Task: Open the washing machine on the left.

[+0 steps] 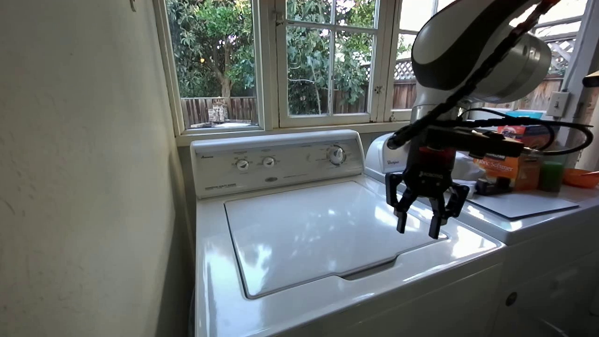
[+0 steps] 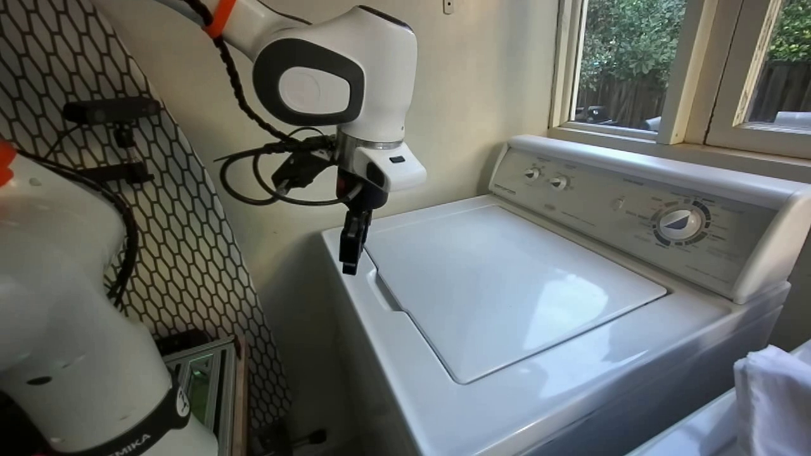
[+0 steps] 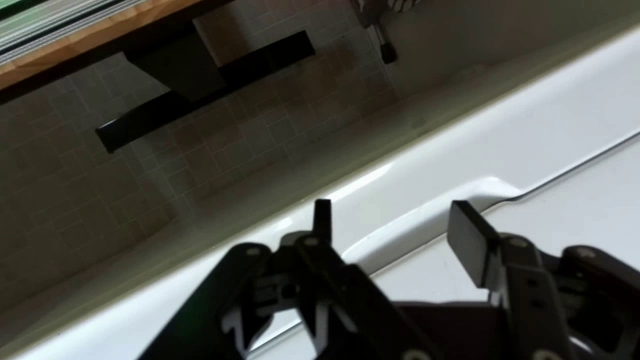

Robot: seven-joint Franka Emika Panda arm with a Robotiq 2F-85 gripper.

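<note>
When lifting, expect a stiff, fairly light lid [image 2: 500,285], probably slick on its flat glossy face; so hook the near notch [image 1: 370,269] rather than pinch. Find the washing machine [image 1: 327,229] left of the other white appliance [image 1: 533,227], and the gripper [image 3: 387,225] spread wide, holding nothing, above the near rim [image 1: 365,286].

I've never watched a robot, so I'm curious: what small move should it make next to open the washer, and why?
Probably lower the gripper a little toward the recess at the front of the lid, a likely grip spot. The lid lies shut, the gripper hangs open higher up, and the wrist view shows the recess between the fingertips.
</note>
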